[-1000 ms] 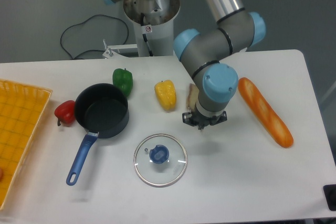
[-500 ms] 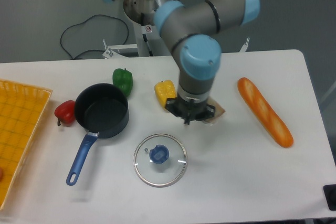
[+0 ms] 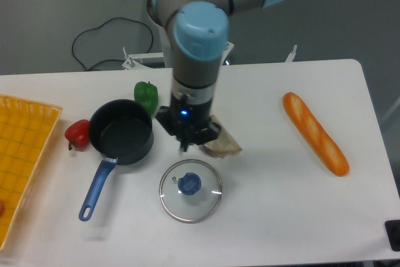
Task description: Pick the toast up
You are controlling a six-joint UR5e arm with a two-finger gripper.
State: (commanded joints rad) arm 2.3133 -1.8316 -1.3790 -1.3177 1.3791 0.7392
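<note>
The gripper hangs high over the white table, in the picture near the far edge of the glass lid. The fingers are pinched on the toast.

The toast hangs just to the right of the gripper. Only a tan corner in shiny crinkly plastic peeks out from behind the arm. The toast is held by the gripper, not lying on the table.

To do this step well, the fingers should go on both sides of the thin bread, not only on the loose plastic. Plastic is slippery and can slide out. A soft, steady squeeze is best, so the bread does not get squashed. Then the lift should go straight up and slow.

The lid is very near, and so is the black pot with its blue handle. The arm should not bump them. The green pepper, the red pepper, the long baguette and the yellow basket are not part of this job.
</note>
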